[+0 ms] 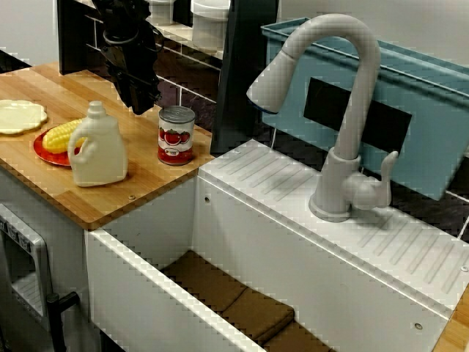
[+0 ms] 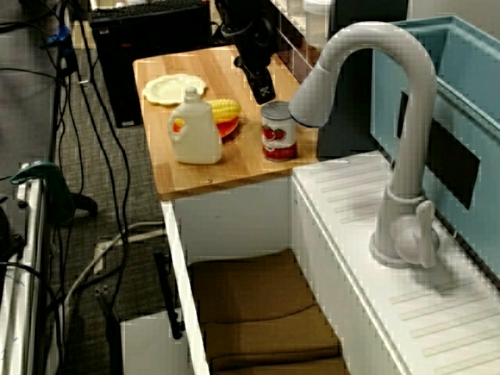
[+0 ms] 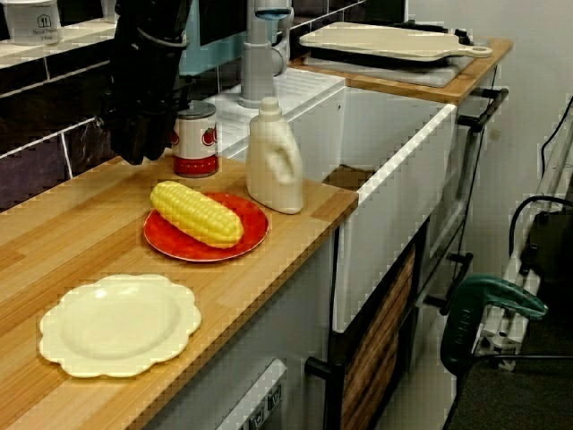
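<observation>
- Two risks with fingers [image 1: 141, 103], open or closed impossible to tell, hovering beside tomato can [image 1: 176, 135] near surface [image 1: 139, 187] back edge.
- Could topple can sideways.
- Could clip white jug [image 1: 99, 150].

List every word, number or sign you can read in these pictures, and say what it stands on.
No text reads clearly.
Tomato can: print on the red label, too blurred to read.
White canister, top left in the view along the counter: dark print, too small to read.
White jug: plain, no legible words.
</observation>
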`<state>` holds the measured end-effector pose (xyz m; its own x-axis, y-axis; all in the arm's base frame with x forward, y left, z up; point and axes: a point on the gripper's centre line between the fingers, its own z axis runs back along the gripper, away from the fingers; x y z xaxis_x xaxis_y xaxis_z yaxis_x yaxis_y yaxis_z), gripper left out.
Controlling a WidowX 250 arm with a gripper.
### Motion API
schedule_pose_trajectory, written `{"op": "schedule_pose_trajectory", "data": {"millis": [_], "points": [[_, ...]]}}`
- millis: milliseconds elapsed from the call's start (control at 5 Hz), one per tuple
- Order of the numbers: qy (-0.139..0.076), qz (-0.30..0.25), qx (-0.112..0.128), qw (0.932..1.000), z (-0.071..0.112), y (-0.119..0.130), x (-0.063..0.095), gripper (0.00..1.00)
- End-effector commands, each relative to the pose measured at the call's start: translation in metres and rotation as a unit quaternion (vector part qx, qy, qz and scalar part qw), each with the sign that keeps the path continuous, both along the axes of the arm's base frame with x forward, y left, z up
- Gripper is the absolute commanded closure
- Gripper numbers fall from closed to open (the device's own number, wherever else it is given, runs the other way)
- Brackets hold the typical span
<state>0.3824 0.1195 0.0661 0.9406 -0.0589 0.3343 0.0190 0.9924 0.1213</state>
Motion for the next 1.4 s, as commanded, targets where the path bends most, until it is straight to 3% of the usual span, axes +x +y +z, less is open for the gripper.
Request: {"op": "schedule_pose_trajectory", "data": {"millis": [0, 200, 400, 600, 1000, 1200], "points": [[0.016, 0.010, -0.016, 0.9997, 0.022, 0.012, 0.009, 1.00], [0.029, 0.002, -0.028, 0.9992, 0.032, 0.007, 0.006, 1.00], [0.041, -0.016, -0.041, 0.9982, 0.042, -0.005, -0.006, 1.00], [0.048, -0.036, -0.055, 0.9967, 0.045, -0.020, -0.022, 1.00], [0.073, -0.051, -0.087, 0.9922, 0.039, -0.058, -0.037, 1.00], [0.068, -0.058, -0.077, 0.9930, 0.036, -0.067, -0.040, 1.00]]}}
